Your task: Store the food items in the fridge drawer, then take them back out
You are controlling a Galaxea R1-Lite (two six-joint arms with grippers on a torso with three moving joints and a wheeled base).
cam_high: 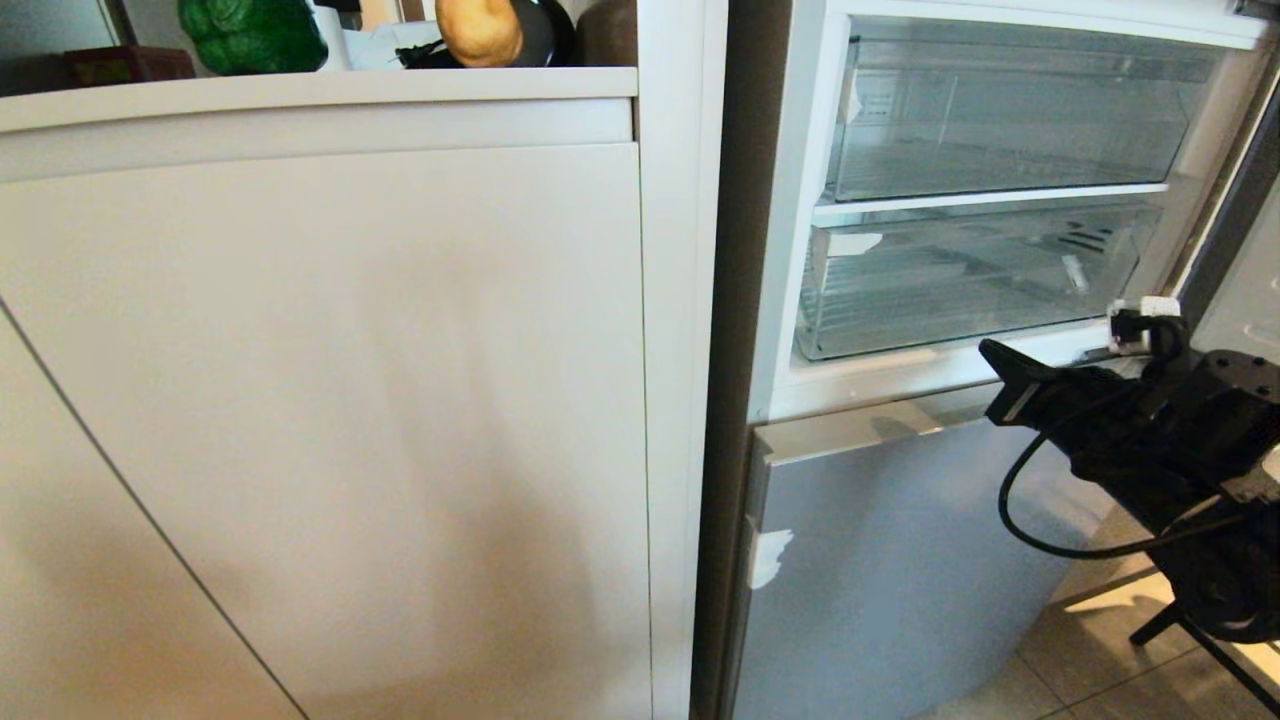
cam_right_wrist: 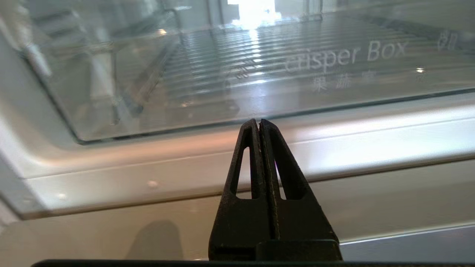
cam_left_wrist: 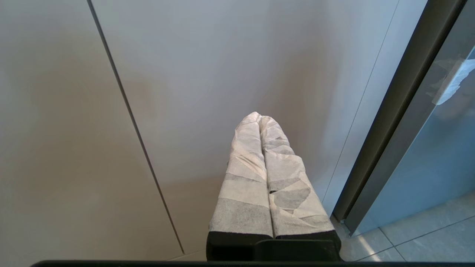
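A dark green bell pepper (cam_high: 252, 35) and a tan potato (cam_high: 480, 30) sit on the white counter top (cam_high: 320, 88) at the upper left of the head view. In the open fridge at the right, the clear lower drawer (cam_high: 960, 285) is pushed in; the right wrist view shows its front marked "Crisper Box" (cam_right_wrist: 259, 74). My right gripper (cam_high: 990, 352) is shut and empty, its tip (cam_right_wrist: 258, 121) pointing at the white sill just below that drawer's front. My left gripper (cam_left_wrist: 258, 115), wrapped in white tape, is shut and empty before a beige cabinet door.
A second clear drawer (cam_high: 1010, 120) sits above the lower one. The closed silver-blue lower fridge door (cam_high: 900, 560) is under the sill. Beige cabinet doors (cam_high: 320, 420) fill the left. Tiled floor (cam_high: 1090, 650) shows at the bottom right, and the open fridge door's edge (cam_high: 1240, 290) stands right.
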